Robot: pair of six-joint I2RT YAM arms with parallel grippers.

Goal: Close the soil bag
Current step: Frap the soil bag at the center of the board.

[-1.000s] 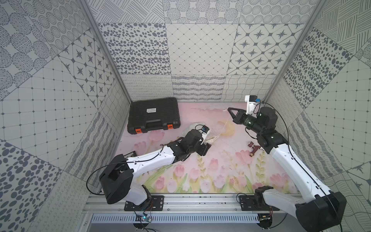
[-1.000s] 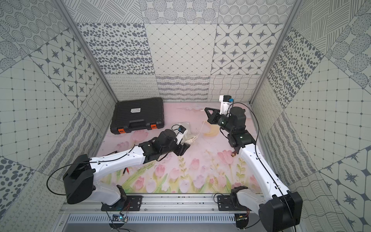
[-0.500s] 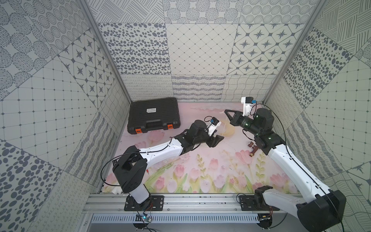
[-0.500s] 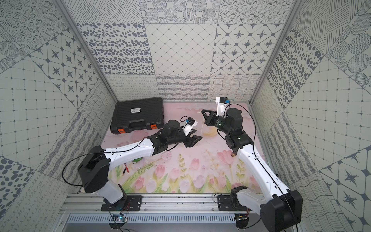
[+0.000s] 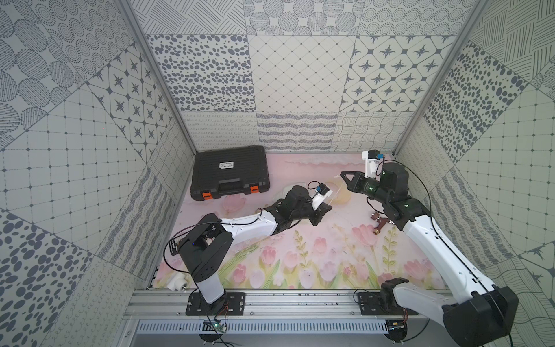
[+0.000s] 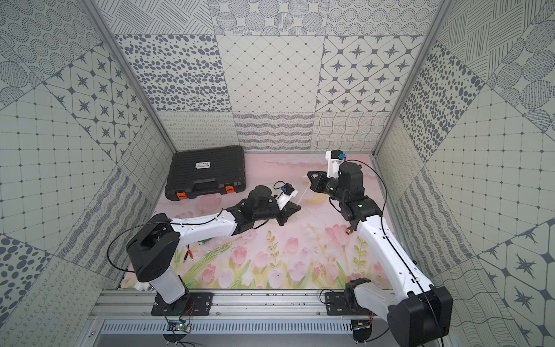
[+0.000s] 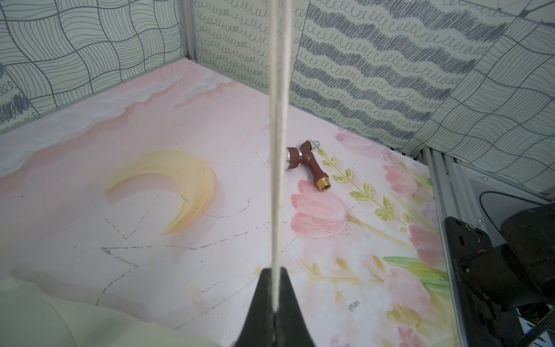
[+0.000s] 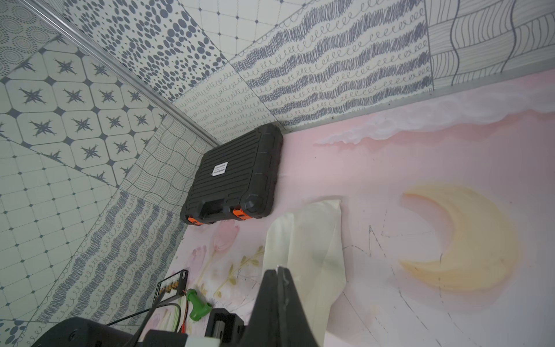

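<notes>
When seen from the right wrist, shows the soil bag (image 8: 306, 240) flat on the mat (image 8: 420, 168) near the black case (image 8: 237, 177). Shows left gripper (image 7: 274, 273) clamped on a taut cord (image 7: 278, 135), right gripper (image 8: 277, 270) pinched tight.

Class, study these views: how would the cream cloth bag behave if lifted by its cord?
Likely floppy: the soil bag lies flat and creased. Probably light, since it looks thin and barely filled. Pulled by the cord clamped in the left pincer, it would likely slide or bunch rather than roll.
</notes>
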